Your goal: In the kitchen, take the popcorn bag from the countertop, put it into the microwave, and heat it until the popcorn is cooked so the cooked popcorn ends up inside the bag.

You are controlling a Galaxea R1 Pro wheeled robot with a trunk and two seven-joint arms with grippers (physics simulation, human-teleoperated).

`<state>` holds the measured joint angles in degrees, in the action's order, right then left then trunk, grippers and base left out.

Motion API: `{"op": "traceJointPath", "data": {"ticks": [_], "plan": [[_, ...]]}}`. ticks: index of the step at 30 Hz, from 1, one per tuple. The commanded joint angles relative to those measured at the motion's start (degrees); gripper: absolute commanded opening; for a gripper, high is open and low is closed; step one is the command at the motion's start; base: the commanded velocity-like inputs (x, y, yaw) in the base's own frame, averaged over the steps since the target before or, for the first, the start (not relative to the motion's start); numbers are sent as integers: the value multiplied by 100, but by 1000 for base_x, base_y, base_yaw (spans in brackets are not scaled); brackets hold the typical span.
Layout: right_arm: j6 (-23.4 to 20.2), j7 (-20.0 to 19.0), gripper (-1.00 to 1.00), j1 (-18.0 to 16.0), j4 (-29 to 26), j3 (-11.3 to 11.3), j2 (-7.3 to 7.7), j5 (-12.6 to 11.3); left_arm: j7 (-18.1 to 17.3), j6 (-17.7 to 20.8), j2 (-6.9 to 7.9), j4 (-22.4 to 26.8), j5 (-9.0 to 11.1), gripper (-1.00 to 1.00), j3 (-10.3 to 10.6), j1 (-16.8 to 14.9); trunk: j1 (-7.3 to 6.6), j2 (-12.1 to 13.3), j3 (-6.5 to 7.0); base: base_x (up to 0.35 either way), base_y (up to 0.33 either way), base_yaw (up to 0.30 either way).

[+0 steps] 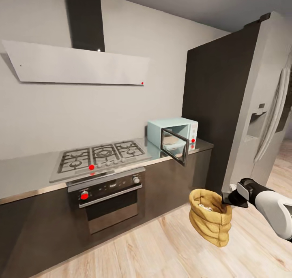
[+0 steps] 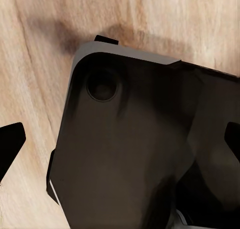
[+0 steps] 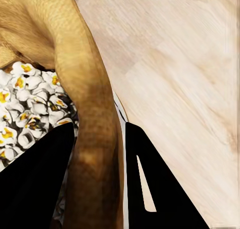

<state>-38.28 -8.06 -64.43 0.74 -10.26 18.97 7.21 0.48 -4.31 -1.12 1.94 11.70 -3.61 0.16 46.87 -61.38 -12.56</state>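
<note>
Right hand (image 1: pixel 225 199) is clenched on the thick rolled rim of the popcorn bag (image 1: pixel 210 215), holding it in the air above the wood floor (image 1: pixel 162 249), well apart from the desk (image 1: pixel 28 168). From the head, the sack's contents are only a pale smudge; the right wrist view shows the popcorn (image 3: pixel 22 106) clearly, white bits with yellow centres, and one black finger (image 3: pixel 35 184) inside the mouth with the other outside the rim. On the desk the microwave (image 1: pixel 178 130) stands with its door (image 1: pixel 174 146) swung open, beside the hob (image 1: pixel 101 156). No writing is readable anywhere. Whether the left hand (image 2: pixel 120 144) is released or clenched I cannot tell: just its dark fingertips (image 2: pixel 10 139) show at the picture's edges, over a dark body.
</note>
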Motion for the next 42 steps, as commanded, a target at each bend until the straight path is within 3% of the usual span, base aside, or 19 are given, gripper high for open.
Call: {"op": "traceJointPath", "data": {"ticks": [1, 13, 42], "plan": [[-10, -26, -100, -8, 6, -38, 1, 61, 5, -9, -2, 8, 13, 100, -34, 2, 1, -5, -7, 0, 0, -191], [-6, -29, -100, -8, 5, -29, 1, 61, 5, -4, -2, 8, 44, 100, -42, 2, 1, -5, -7, 43, -37, -131], [-13, -37, -100, -8, 5, -29, 2, 70, 14, 106, 7, -1, 76, 100, -43, 2, 1, -5, -7, 279, -140, 0]]}}
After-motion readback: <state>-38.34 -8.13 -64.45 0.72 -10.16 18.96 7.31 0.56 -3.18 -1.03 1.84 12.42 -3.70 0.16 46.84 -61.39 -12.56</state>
